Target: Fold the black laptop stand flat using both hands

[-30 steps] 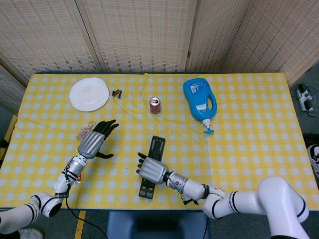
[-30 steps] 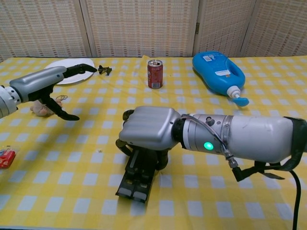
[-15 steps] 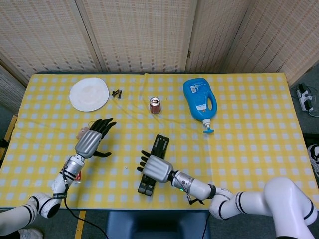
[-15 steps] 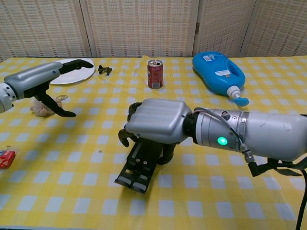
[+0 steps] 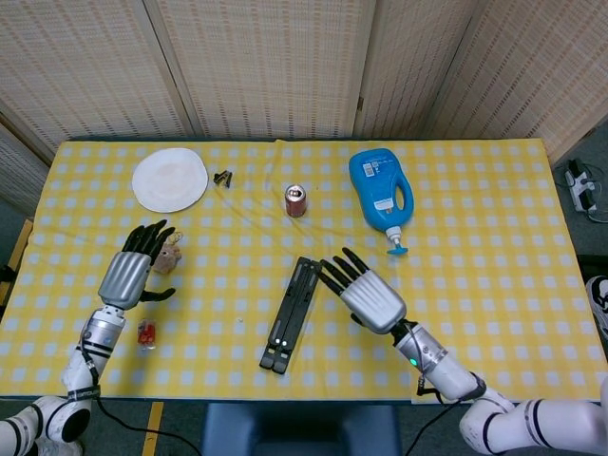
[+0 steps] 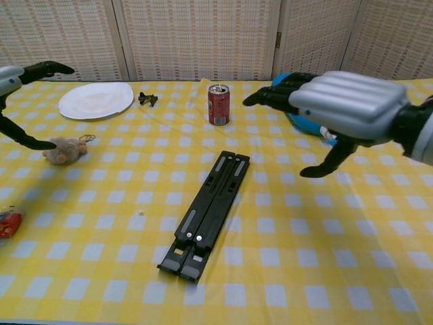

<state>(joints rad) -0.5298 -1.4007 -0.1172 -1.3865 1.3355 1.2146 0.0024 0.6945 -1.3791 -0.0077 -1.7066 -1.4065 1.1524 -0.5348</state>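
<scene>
Both hands have fingers spread, holding nothing. Right hand (image 5: 372, 298) hovers just at three o'clock of the laptop stand (image 5: 292, 313), which lies flat mid-table; left hand (image 5: 127, 275) waits at nine o'clock. Folding looks finished; next, withdraw.

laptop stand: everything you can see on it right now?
The black laptop stand lies folded flat on the yellow checked tablecloth, a long narrow pair of parallel bars running diagonally, near end toward the robot. It looks like matte metal or plastic with small light marks along the bars. Nothing touches it: the right hand hovers open beside it, apart.
</scene>
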